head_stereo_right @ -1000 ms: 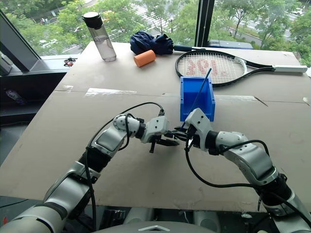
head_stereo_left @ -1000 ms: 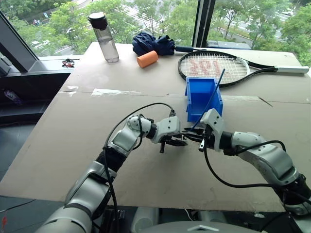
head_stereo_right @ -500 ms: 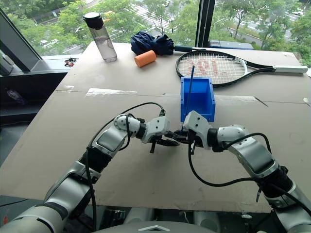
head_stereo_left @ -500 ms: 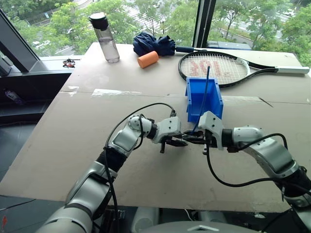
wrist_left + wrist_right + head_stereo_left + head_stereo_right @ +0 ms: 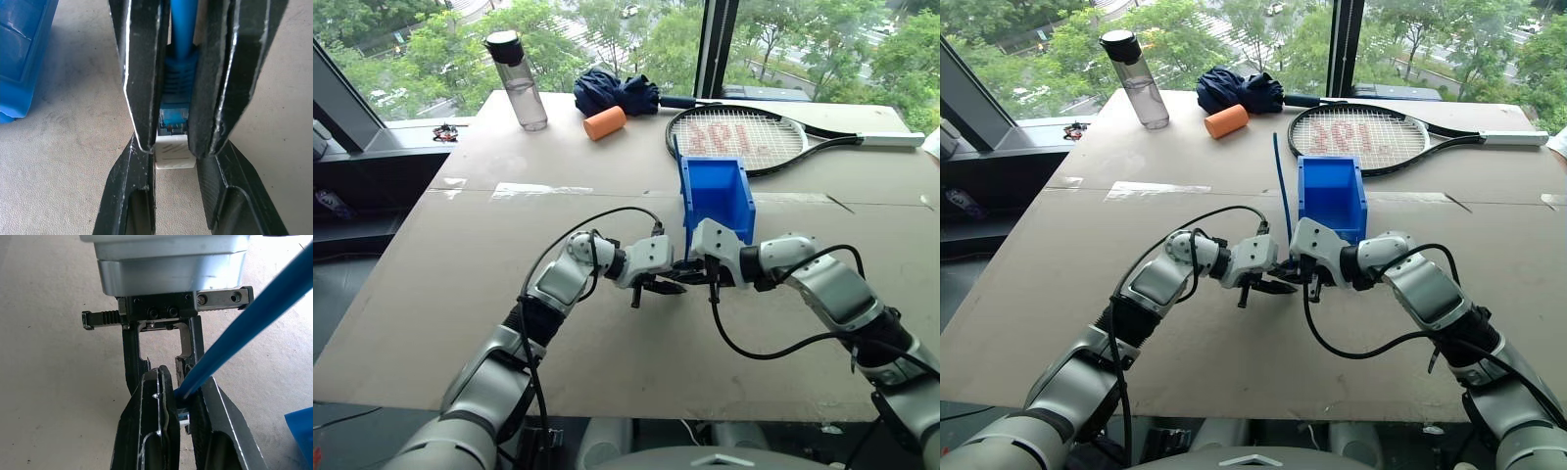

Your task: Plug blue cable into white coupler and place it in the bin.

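Over the tabletop [image 5: 460, 264], the left end effector [image 5: 172, 161] clamped the white coupler [image 5: 171, 152] while the right end effector [image 5: 180, 404] pinched the blue cable [image 5: 1280, 181] — plug meeting socket nose to nose, cable trailing upward — with the bin [image 5: 717, 191] just behind, nearer the right arm.

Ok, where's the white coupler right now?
The white coupler sits pinched in the left gripper, just in front of the bin, with the blue cable plug at its socket.

White coupler [image 5: 171, 152] pinched in left claw [image 5: 175, 164], blue cable [image 5: 177, 73] plug seated, bin [image 5: 22, 54] beside
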You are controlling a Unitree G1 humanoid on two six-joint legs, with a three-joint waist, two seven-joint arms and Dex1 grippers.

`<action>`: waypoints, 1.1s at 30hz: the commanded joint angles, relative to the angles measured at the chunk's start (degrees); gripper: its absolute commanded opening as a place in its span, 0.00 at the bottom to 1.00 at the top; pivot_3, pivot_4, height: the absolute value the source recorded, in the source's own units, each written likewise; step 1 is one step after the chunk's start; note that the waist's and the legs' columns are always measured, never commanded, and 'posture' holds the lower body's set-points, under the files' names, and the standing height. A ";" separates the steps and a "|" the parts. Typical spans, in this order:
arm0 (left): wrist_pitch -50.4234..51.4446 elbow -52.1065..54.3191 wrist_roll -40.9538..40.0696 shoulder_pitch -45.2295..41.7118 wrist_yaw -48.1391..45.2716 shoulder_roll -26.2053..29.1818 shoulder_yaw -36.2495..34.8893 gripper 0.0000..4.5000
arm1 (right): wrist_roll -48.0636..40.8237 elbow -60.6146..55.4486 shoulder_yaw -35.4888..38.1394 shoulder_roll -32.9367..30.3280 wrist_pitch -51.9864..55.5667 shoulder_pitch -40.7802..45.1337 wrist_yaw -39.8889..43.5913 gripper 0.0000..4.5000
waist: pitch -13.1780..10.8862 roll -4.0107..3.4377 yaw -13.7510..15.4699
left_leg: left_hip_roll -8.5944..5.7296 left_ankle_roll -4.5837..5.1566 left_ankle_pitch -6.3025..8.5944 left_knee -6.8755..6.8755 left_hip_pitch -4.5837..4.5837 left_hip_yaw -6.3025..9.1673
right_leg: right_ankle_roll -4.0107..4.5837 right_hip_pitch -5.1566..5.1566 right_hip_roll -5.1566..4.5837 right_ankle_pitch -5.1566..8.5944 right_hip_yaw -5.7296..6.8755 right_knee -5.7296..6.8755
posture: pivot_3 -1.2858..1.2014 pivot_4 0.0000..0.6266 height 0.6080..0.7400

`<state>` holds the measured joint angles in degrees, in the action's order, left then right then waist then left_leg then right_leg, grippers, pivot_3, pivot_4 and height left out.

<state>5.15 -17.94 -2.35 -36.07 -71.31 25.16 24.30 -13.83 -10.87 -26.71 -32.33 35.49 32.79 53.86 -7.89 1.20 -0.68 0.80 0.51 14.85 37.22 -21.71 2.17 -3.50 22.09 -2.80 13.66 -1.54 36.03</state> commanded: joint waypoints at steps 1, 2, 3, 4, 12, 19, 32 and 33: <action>-1.12 0.86 0.33 0.15 1.10 -1.32 -0.32 0.12 | 3.15 3.05 -3.90 -0.02 2.77 -2.91 -0.10 0.00 | 0.10 -0.01 0.00 | 0.00 0.00 0.00 0.00 0.00 0.00 | 0.00 0.00 0.00 0.00 0.00 0.01 | 0.52 0.24 1.00; 0.34 2.43 -1.66 0.81 -0.54 -1.22 -0.83 0.12 | 2.52 2.42 -2.69 0.26 2.74 -3.66 -0.51 0.00 | 0.18 -0.02 0.01 | 0.00 0.00 0.00 0.00 0.00 0.01 | 0.00 0.00 0.00 0.00 0.00 0.01 | 0.52 0.24 1.00; 1.43 3.81 -3.39 1.37 -1.53 -1.24 -1.49 0.12 | 1.85 1.78 -1.47 0.59 2.56 -4.32 -0.92 0.00 | 0.21 -0.03 0.01 | 0.00 0.00 0.00 0.00 0.00 0.01 | 0.00 0.00 0.00 0.00 0.00 0.01 | 0.52 0.24 1.00; 1.77 5.04 -4.48 2.00 -1.04 -1.48 -2.56 0.35 | 0.92 0.94 0.33 1.26 1.83 -5.21 -1.60 0.00 | 0.20 -0.04 -0.02 | 0.00 0.00 0.00 0.00 0.00 0.00 | 0.00 0.00 0.00 0.00 0.00 0.01 | 0.52 0.24 1.00; 9.81 23.28 -12.51 20.04 8.69 3.65 -16.00 1.00 | -9.28 -10.75 21.21 6.57 11.34 -8.32 -13.79 0.00 | 0.05 -0.25 -0.59 | 0.14 0.00 0.00 -0.10 -0.11 0.13 | -0.01 0.32 -0.02 -0.01 -0.11 0.25 | 0.52 0.24 1.00; 22.48 44.35 -24.65 32.58 20.51 3.85 -28.74 1.00 | -14.66 -7.36 33.86 10.46 30.92 8.03 -26.63 0.00 | -0.21 -0.26 0.26 | 0.31 -0.01 0.00 -0.07 -0.19 0.18 | 0.03 0.53 -0.04 -0.01 -0.04 0.50 | 0.52 0.24 1.00; 26.36 48.92 -28.50 27.40 28.14 3.38 -28.03 1.00 | -5.49 6.51 26.16 2.62 18.26 16.43 -22.58 0.98 | -0.24 -0.29 -0.24 | -0.09 -0.01 0.00 -0.24 -0.33 -0.15 | 0.01 0.55 -0.15 -0.02 -0.11 0.12 | 0.52 0.24 1.00; 26.30 49.06 -28.55 27.47 28.19 3.54 -27.90 1.00 | -7.08 2.05 26.73 1.09 18.61 13.84 -20.77 0.98 | -0.23 -0.27 -0.05 | -0.09 -0.01 0.00 -0.30 -0.33 -0.14 | 0.01 0.56 -0.15 -0.02 -0.10 0.07 | 0.52 0.24 1.00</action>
<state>31.97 28.81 -30.14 -8.66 -43.38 28.17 -3.55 -18.75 -1.50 -1.56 -29.64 55.13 48.49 30.37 -8.12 0.93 -0.73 0.73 0.50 14.85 36.87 -22.05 2.08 -3.48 22.61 -2.95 13.64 -1.58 36.03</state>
